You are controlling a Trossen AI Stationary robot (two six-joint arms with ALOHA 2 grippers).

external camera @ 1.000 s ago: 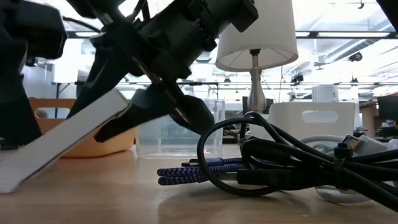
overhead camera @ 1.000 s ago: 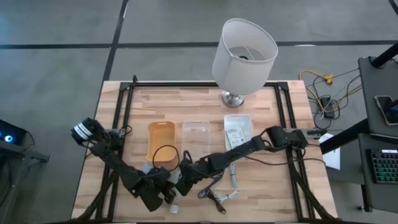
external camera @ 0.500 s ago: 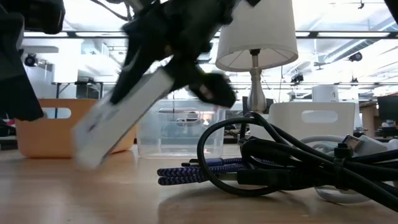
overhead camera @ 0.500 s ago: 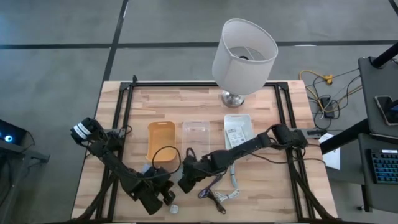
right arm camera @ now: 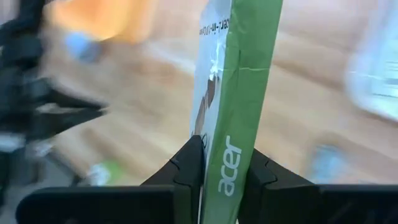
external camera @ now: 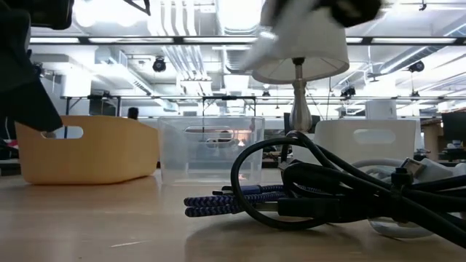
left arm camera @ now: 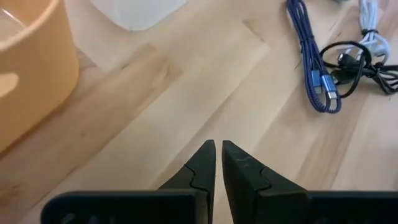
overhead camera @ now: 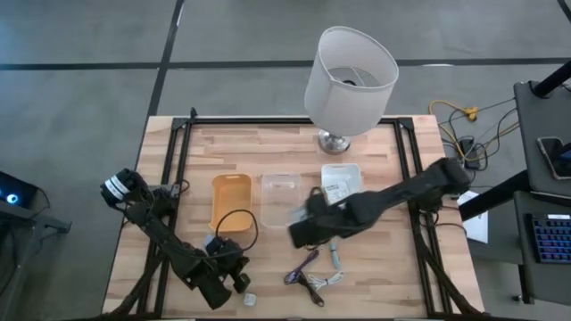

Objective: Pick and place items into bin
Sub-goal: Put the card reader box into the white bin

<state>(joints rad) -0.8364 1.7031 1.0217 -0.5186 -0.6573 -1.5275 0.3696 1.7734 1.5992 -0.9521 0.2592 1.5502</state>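
The white lamp stands at the bench's far edge. Orange, clear and white bins sit mid-bench. The right gripper — raised above the bench centre — clamps a green-and-white packet. The left gripper, jaws nearly together and empty, hovers near the front-left corner. Cords lie near the front edge.

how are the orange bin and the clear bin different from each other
The opaque orange plastic bin hides its inside, while the clear plastic bin lets the room show through its walls in the low view. In the high view the orange bin looks longer and sits nearest the left arm's side; the clear bin is shorter and stands in the middle. Both are open-topped, upright, side by side on the wooden table.
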